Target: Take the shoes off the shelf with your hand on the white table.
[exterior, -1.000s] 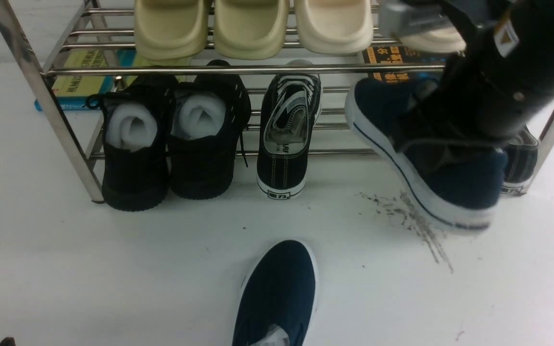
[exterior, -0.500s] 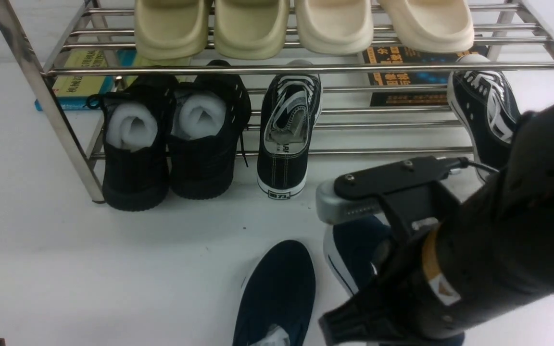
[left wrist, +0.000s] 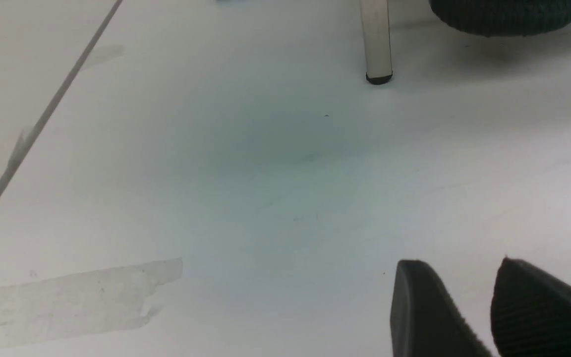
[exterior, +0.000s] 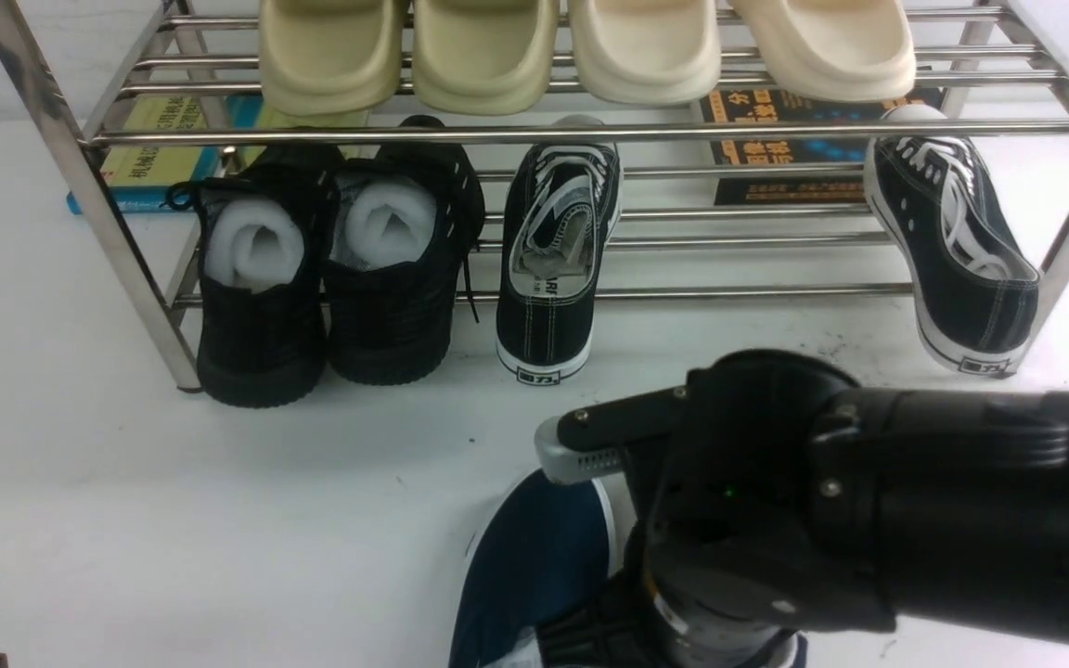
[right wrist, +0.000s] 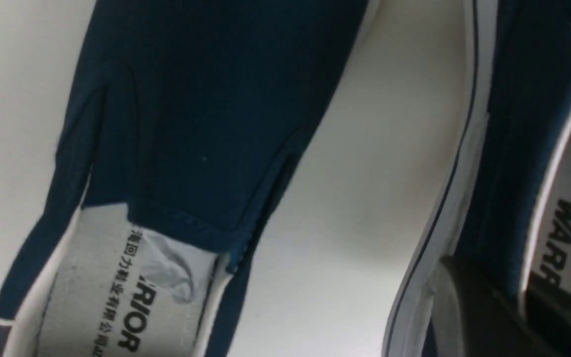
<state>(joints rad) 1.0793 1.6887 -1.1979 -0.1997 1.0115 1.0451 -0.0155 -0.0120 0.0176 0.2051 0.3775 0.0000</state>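
Shelf: the shelf (exterior: 497,134) stands at 12 o'clock in the front view. It carries beige slippers (exterior: 488,51) on top, and black shoes (exterior: 261,278) and lace-up sneakers (exterior: 558,250) below. No navy shoe is left on it.
First navy shoe: it lies on the worktop (exterior: 126,510) at 6 o'clock, toe toward the shelf, with nothing holding it (exterior: 534,557).
Second navy shoe: just beside the first at its 3 o'clock (right wrist: 503,124). In the front view the right arm (exterior: 915,520) hides most of it.
Right claw: clenched on the second navy shoe's side wall, one finger outside and one inside (right wrist: 518,297).
Left claw: low over bare worktop at 7 o'clock, holding nothing (left wrist: 493,307). Only a thin gap shows between the tips, so I cannot tell whether it is released or clenched.
Done: both shoes appear off the shelf and paired.
Left: judged, only letting go and lifting clear. Whether the sole sits flat is hidden.
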